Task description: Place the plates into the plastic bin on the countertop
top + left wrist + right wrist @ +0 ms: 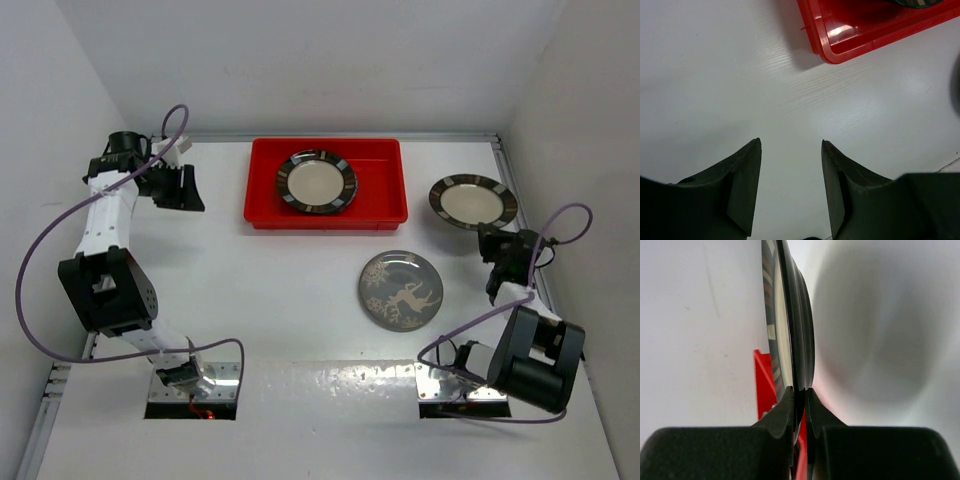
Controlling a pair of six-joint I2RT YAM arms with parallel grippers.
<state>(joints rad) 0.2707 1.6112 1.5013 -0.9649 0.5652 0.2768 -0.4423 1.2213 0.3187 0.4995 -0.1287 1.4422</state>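
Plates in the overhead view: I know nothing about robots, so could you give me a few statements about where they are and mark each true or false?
1. A striped-rim plate lies inside the red bin. True.
2. The grey deer plate is in the bin too. False: it lies on the white countertop, in front of the bin.
3. The right fingers are shut on the rim of a second striped plate. True.
4. The left fingers hold a plate. False: they are open and empty, over bare countertop beside the bin's corner.
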